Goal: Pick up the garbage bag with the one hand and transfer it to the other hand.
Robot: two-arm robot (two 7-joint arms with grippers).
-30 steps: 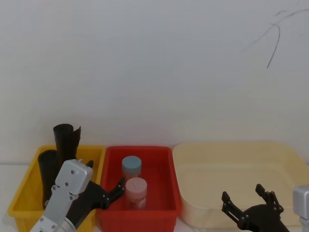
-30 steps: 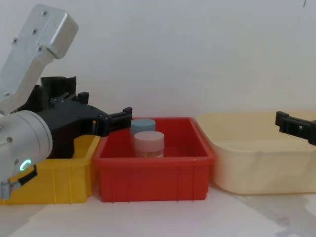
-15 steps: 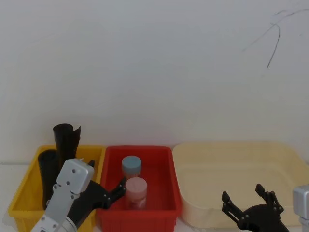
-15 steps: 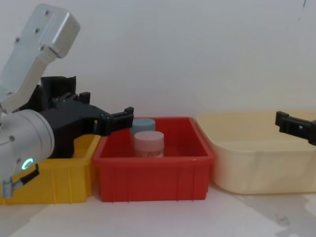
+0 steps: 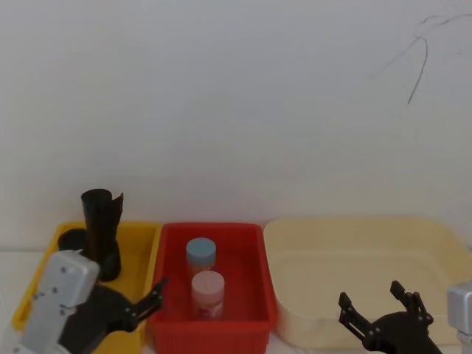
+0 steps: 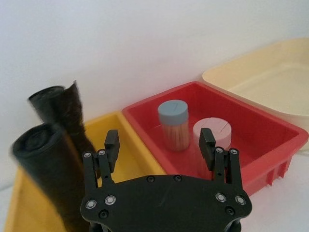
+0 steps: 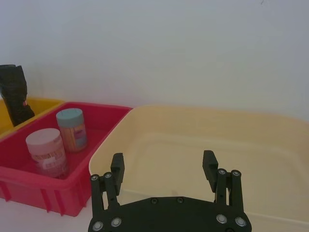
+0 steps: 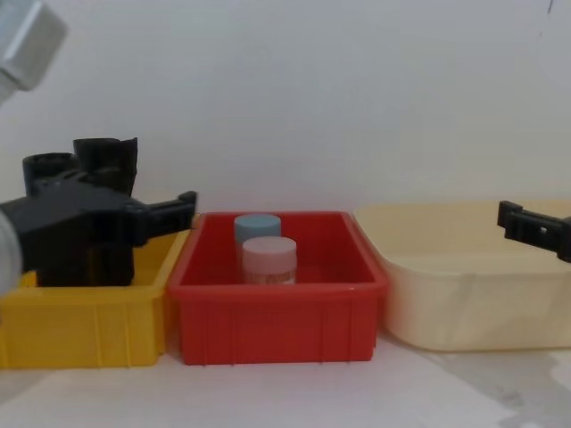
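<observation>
While the garbage bag (image 5: pixel 71 239) stands upright and untouched at the left side of a yellow bin (image 5: pixel 139 247), a second black roll (image 5: pixel 101 221) with a loose flap at its top rises just beside it, on its right and slightly farther back; whether the two touch cannot be told. The left gripper (image 5: pixel 151 293) hangs low at the bin's near right corner, close to where the yellow wall meets a red bin (image 5: pixel 247 243), its long black fingers spread wide with nothing between them. From the left wrist camera the bag (image 6: pixel 46 164) looms dark and near, off to one side of the parted fingers, and is not between them. The chest camera shows the bag's rounded top (image 8: pixel 46 163) behind the gripper's black body. Inside the red bin, a blue-lidded jar (image 5: pixel 200 254) stands behind a pink-lidded jar (image 5: pixel 207 291), both upright and close together. Farther to the right sits a wide cream tub (image 5: pixel 354 251), side by side with the red bin. The right gripper (image 5: pixel 371 296) hovers at the tub's near edge, well apart from the bag, its fingers likewise splayed and holding nothing. All three containers rest in a row on a pale table (image 8: pixel 285 392) before a white wall.
</observation>
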